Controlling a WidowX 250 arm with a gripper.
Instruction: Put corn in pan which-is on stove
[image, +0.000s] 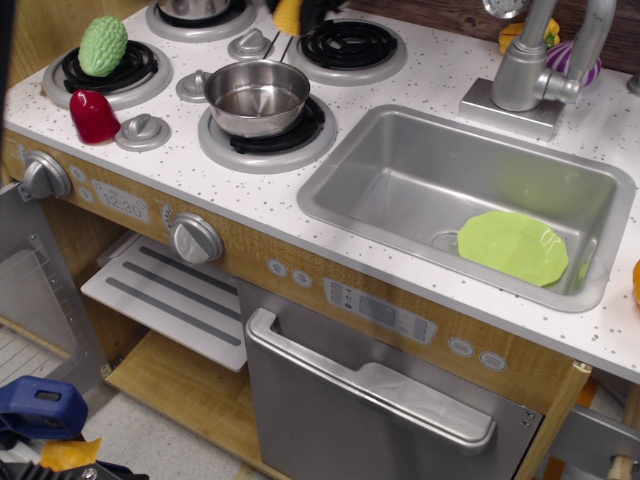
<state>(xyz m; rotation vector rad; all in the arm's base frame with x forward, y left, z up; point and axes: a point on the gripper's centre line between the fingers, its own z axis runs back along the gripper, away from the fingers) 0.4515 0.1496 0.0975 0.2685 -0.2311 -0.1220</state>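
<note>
Corn (288, 14): top edge of frame, lifted above stove (180, 120), gripped by dark pincer (305, 12), mostly cropped. Judged light, rigid, ribbed plastic; hold across sides. Pan (257, 97): upper left, front burner, empty.

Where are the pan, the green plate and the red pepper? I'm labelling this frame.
pan (257, 95), main camera view, on its shiny inner bottom.
green plate (513, 247), same view, centre of its face, lying in the sink.
red pepper (94, 116), same view, glossy side.
</note>
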